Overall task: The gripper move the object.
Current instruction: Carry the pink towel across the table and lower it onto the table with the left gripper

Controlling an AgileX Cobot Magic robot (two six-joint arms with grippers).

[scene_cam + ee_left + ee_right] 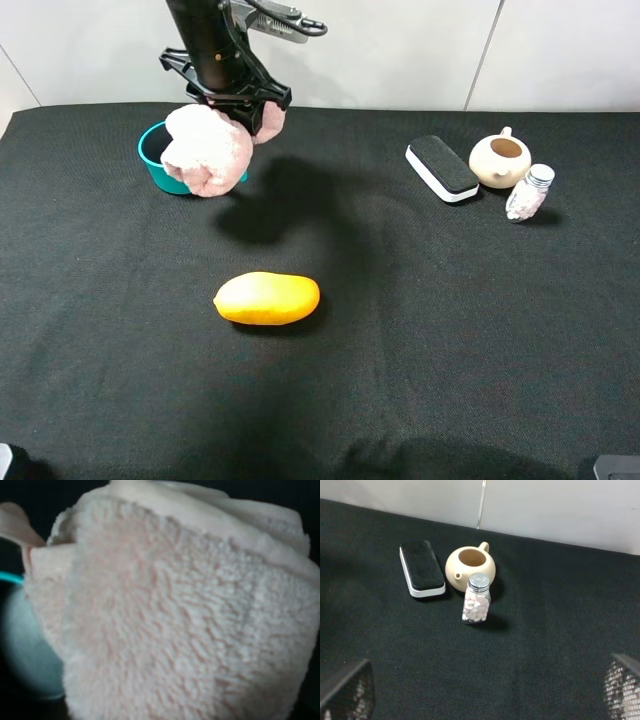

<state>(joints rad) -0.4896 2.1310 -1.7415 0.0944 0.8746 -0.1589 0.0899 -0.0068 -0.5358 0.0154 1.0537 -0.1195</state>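
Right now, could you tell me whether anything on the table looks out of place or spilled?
Nothing looks spilled or broken. The only oddity is the pink plush toy, which dangles from the left hand near the teal bowl instead of lying on the cloth. The small teapot has no lid on.

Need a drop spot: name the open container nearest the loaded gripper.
The teal bowl, overlapped by the pink plush the left gripper holds; the beige teapot stands far to the right.

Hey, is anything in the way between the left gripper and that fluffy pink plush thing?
Nothing visible stands between them. The left gripper is shut on the pink plush, which overlaps the teal bowl in the high view. The mango lies well apart, nearer the camera.
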